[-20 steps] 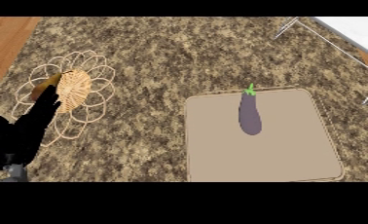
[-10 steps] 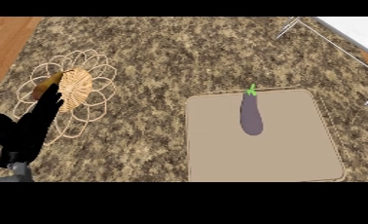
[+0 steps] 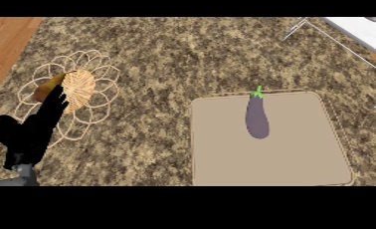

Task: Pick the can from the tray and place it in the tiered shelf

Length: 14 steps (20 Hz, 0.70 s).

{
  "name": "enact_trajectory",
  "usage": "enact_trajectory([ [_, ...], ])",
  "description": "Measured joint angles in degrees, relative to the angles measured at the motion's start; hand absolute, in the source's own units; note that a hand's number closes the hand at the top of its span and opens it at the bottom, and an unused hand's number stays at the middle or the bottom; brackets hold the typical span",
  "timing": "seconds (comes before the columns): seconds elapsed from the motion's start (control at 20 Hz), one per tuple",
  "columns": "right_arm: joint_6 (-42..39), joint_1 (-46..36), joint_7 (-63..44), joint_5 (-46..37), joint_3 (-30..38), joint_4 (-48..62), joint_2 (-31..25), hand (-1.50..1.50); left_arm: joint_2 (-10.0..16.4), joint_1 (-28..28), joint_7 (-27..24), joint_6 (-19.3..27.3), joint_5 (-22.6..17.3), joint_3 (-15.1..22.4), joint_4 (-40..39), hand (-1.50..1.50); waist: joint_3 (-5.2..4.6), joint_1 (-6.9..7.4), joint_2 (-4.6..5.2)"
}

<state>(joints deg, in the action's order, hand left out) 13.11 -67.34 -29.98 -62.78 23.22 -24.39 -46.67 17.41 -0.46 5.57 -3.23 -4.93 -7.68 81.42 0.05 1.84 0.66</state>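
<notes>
Eggplant (image 3: 257,117) lying on tan tray (image 3: 279,158), left hand (image 3: 29,136) lower left, fingers (image 3: 55,104) straight, together, by wicker basket (image 3: 81,86)

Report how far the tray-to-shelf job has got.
Done: the pick and the carry. The only thing on the tray is an eggplant; no can shows. In hand: the can from the tray, in the right hand out of view; the left hand is by the wicker mat, away from the tray. Left: the placing in the shelf at upper right.
</notes>
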Motion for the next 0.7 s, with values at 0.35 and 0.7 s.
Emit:
enact_trajectory([
  [0.35, 4.11, -0.82, 3.65, 5.17, 4.25, 0.68, 0.43, -1.50, 0.92, -0.27, 0.42, -1.48, -1.00, -1.45, -0.44, 0.00, 0.00, -0.41, -0.23],
  [0.7, 3.89, -1.88, 5.65, 13.21, 10.24, -1.18, -0.12, -1.50, 1.07, 0.67, -0.39, -1.90, -0.92, -2.41, -1.08, 0.00, -0.02, -1.06, -0.51],
])
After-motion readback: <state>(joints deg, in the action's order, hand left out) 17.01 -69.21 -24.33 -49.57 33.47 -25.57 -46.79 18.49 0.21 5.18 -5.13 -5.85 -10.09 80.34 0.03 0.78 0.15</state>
